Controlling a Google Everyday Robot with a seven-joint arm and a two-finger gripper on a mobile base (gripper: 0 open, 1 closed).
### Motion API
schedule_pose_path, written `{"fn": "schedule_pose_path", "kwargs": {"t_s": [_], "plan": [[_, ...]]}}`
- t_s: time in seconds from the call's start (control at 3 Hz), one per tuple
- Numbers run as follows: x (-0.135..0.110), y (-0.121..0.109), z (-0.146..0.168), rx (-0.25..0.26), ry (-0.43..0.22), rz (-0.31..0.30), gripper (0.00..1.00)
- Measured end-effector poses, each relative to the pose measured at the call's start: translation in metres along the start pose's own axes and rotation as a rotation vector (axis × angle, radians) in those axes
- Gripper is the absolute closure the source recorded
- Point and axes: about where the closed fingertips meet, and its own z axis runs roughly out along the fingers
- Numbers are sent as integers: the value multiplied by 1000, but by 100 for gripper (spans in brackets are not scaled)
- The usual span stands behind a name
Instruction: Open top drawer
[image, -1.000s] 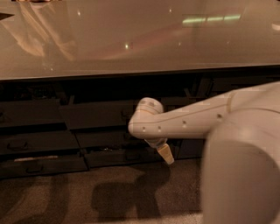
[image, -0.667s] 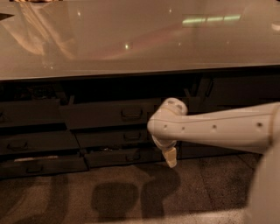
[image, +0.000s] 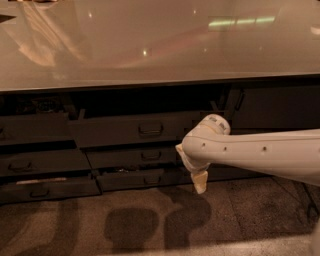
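Top drawer (image: 115, 134) is sitting right under the counter (image: 150, 60), clearly pulled out. Gripper (image: 199, 182) is hanging lower under the counter, off the handle (image: 150, 130). It's wide open.

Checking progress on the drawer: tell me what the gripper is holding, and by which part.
Nothing is held. The gripper hangs below and to the right of the top drawer, apart from its loop handle.
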Motion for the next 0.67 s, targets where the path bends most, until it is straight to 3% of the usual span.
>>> {"fn": "schedule_pose_path", "kwargs": {"t_s": [0.67], "plan": [[-3,-13,-128,184,-29,-19,0]]}}
